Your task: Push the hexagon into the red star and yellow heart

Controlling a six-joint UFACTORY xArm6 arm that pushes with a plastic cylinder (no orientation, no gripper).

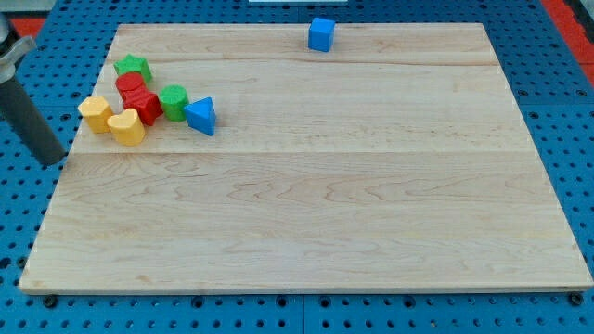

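Observation:
A yellow hexagon (94, 113) sits near the board's upper left, touching a yellow heart (126, 126) on its right. A red star (146, 105) lies just above and right of the heart. My dark rod comes in from the view's left edge. My tip (53, 160) is off the wooden board's left edge, below and left of the hexagon and a short way from it, touching no block.
The same cluster holds a green star (133, 66), a rounded red block (129, 85), a round green block (174, 100) and a blue triangle (200, 115). A blue cube (321, 33) stands alone at the board's top edge (399, 25). Blue pegboard surrounds the board.

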